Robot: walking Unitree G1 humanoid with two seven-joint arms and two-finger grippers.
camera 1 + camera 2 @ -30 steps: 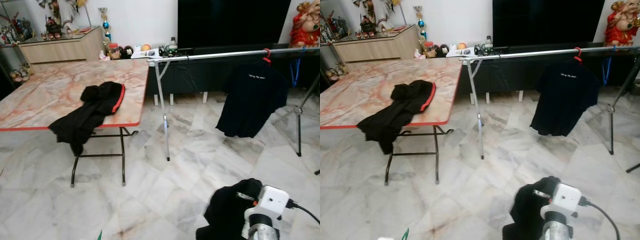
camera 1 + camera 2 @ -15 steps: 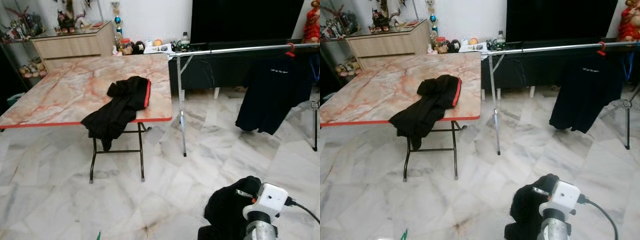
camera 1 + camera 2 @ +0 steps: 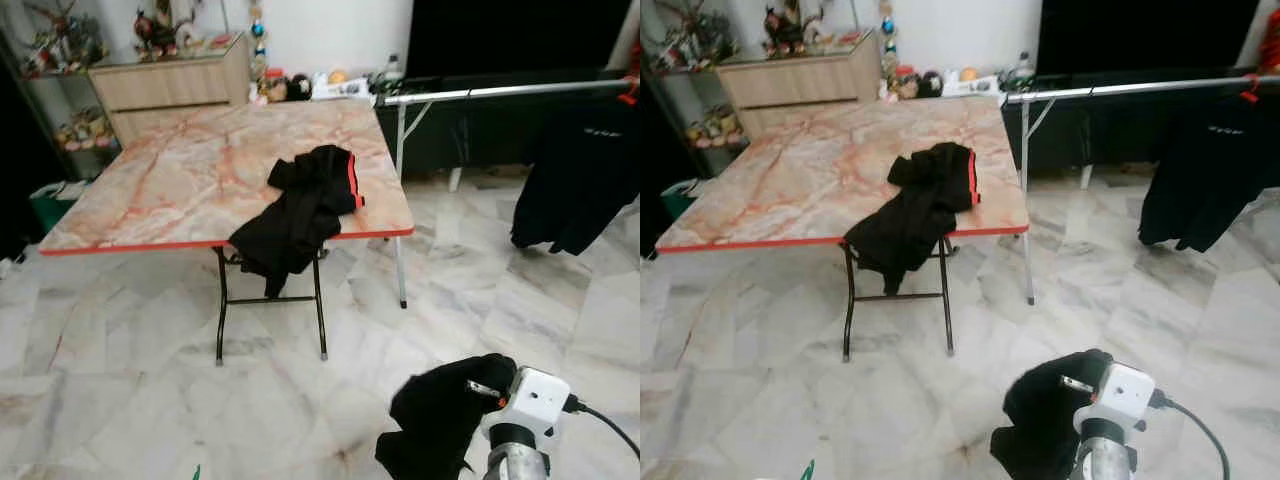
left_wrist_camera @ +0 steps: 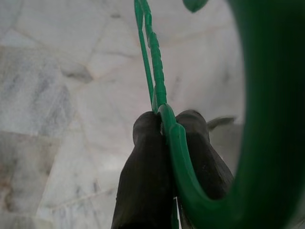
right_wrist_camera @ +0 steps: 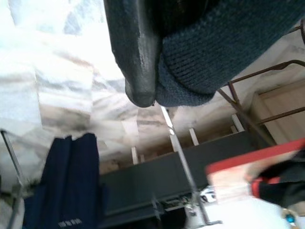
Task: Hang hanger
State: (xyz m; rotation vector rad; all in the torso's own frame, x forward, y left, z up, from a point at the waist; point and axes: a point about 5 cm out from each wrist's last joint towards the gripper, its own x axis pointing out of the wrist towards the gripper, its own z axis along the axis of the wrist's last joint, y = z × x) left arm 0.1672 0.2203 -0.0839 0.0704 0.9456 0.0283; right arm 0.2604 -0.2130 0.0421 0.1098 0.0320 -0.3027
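Clamped in the left claw [image 4: 164, 143], black fingers [image 4: 143, 171] pinched on the thin green plastic hanger [image 4: 157, 90], kept low over the marble floor for carrying. Bundled in the clenched right claw [image 3: 487, 388], lower right: a dark knitted garment [image 3: 440, 420], presumably to dress the hanger. Waiting upper right: the silver clothes rail [image 3: 500, 91], beside the marble-patterned folding table [image 3: 180, 180].

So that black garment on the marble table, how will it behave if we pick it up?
Probably floppy: the black garment lies crumpled, one end drooping over the marble table edge, so it would likely sag and unfold from any single pinch. It looks light for its size. Being partly overhanging, a push towards that edge might slide it off.
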